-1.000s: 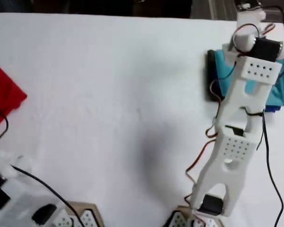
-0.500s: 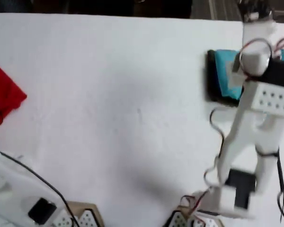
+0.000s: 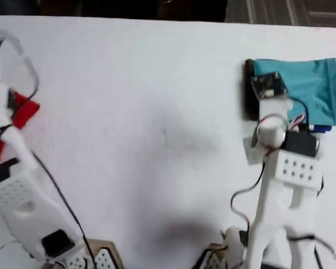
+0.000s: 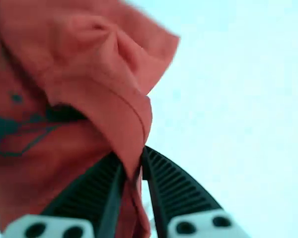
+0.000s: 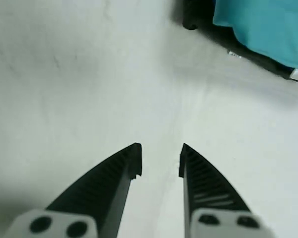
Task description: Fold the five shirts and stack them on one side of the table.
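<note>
Right gripper (image 5: pixel 159 153) withdrawn from teal stack (image 3: pixel 311 89); fingers parted, empty. Left gripper (image 4: pixel 139 161) clenched on red shirt (image 4: pixel 64 89) hem. Grip to be held firm, shirt spread flat on desk (image 3: pixel 157 112).

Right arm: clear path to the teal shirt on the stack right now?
Probably yes. The right gripper is open and empty, with bare table between it and the teal shirt.
</note>
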Tool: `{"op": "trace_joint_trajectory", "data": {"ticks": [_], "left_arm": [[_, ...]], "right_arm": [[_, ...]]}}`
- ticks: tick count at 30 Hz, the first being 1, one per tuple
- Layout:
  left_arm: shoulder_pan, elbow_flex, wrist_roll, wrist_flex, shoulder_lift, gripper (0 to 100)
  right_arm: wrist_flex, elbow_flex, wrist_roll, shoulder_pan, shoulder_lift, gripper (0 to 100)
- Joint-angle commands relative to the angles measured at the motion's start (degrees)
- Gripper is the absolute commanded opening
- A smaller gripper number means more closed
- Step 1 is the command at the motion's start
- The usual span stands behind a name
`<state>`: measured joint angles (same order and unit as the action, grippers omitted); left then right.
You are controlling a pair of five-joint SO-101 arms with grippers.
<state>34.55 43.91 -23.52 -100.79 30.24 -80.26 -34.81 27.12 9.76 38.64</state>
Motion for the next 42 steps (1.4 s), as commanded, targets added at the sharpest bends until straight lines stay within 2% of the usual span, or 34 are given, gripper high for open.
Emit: {"op": "trace_joint_trajectory", "data": {"ticks": [1, 4, 7, 12, 16, 20, 25, 28, 31, 34, 39, 42], "left_arm": [[-9.0, 1.9, 1.5, -1.7, -5.9, 3], [-18.2, -1.9, 1.8, -1.7, -10.1, 3], [-28.1, -5.3, 5.1, -1.5, -12.8, 3], [-42.8, -5.8, 8.5, -0.2, -13.1, 3], [-50.2, -5.8, 8.5, 3.8, -13.1, 3], [-53.0, -5.7, 9.0, 7.0, -13.5, 6], [-51.3, 4.4, 8.8, 1.9, -13.5, 24], [-46.7, 13.4, 8.6, -1.8, -13.5, 24], [-38.9, 15.0, 8.5, -1.8, -15.2, 23], [-32.1, 9.5, 7.3, -1.8, -18.0, 22], [-22.7, -6.5, 1.8, -1.3, -23.0, 22], [-16.3, -15.6, 0.3, 1.5, -24.8, 22]], "right_arm": [[4.0, -8.6, 0.0, 0.0, 9.2, 13.3], [6.5, -15.5, 0.0, 0.0, 15.3, 13.3], [7.3, -20.3, 0.0, 0.0, 20.9, 13.3], [7.2, -26.5, 0.0, 0.1, 28.4, 13.3], [7.2, -27.8, 0.1, 5.6, 32.5, 13.3], [7.2, -28.1, 0.6, 10.3, 34.0, 13.3], [7.6, -29.8, 3.8, 9.8, 34.0, 13.3], [10.2, -32.5, 4.0, 7.1, 34.0, 13.3], [12.4, -34.7, 3.7, 2.4, 34.0, 13.3], [12.3, -35.1, 3.4, -3.5, 33.9, 13.4], [13.9, -34.2, -1.1, -12.8, 33.4, 13.5], [14.1, -31.1, -3.3, -17.2, 29.0, 17.9]]}}
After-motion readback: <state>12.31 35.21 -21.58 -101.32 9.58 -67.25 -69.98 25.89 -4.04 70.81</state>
